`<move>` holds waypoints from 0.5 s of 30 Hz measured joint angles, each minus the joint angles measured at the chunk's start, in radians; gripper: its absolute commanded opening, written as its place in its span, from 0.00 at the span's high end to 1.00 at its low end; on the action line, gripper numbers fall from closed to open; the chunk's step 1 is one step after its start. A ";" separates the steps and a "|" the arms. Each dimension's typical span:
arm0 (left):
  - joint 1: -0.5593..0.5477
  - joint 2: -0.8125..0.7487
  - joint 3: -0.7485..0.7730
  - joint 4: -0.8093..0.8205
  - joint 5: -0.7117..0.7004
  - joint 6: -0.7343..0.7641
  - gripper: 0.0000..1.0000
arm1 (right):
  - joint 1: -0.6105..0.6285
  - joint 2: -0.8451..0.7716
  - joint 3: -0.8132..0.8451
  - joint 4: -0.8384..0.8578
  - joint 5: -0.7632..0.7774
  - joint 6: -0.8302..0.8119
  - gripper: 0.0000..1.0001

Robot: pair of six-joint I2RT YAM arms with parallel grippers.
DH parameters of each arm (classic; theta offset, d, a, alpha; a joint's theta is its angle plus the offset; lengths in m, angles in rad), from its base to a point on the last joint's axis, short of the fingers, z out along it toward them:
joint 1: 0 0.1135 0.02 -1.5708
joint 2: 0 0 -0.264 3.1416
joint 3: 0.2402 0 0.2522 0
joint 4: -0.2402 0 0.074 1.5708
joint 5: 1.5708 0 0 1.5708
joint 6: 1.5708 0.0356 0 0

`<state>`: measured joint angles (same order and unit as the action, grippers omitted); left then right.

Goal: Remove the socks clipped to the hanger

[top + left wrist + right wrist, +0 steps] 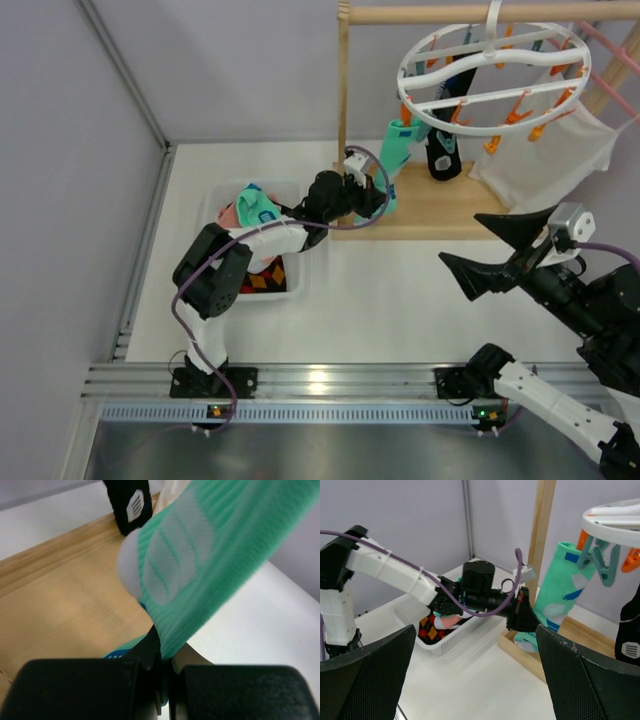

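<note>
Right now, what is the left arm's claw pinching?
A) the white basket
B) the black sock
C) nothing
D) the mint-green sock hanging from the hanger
D: the left gripper is shut on the lower end of the mint-green sock, which hangs from the hanger.

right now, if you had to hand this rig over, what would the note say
Left gripper: shut on the lower end of the mint-teal sock, which hangs from a teal peg on the hanger.
Right gripper: open, empty, off to the right.
Done: several socks lie in the white basket.
Left: pull this sock free, then take the black sock hanging beside it.
</note>
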<state>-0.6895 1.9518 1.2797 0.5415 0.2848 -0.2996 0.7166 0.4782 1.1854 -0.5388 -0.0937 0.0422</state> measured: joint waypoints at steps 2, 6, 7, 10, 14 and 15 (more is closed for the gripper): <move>-0.024 -0.068 -0.043 0.000 -0.059 -0.008 1.00 | 0.000 0.000 0.005 0.000 0.025 0.014 0.01; -0.137 -0.203 -0.098 -0.011 -0.251 0.021 1.00 | 0.000 0.013 0.071 -0.013 0.156 0.048 0.00; -0.177 -0.223 -0.098 -0.013 -0.303 0.037 1.00 | 0.000 0.023 0.106 -0.025 0.203 0.053 0.01; -0.304 -0.252 -0.096 -0.014 -0.435 0.083 1.00 | 0.000 0.082 0.252 -0.090 0.369 0.069 0.00; -0.473 -0.228 -0.059 -0.051 -0.621 0.166 1.00 | -0.001 0.203 0.463 -0.175 0.548 0.077 0.00; -0.511 -0.211 -0.037 -0.058 -0.665 0.187 1.00 | -0.001 0.236 0.509 -0.196 0.574 0.076 0.01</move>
<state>-1.2003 1.7412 1.2423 0.4831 -0.3801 -0.1131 0.7158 0.7139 1.6939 -0.7349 0.4805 0.1184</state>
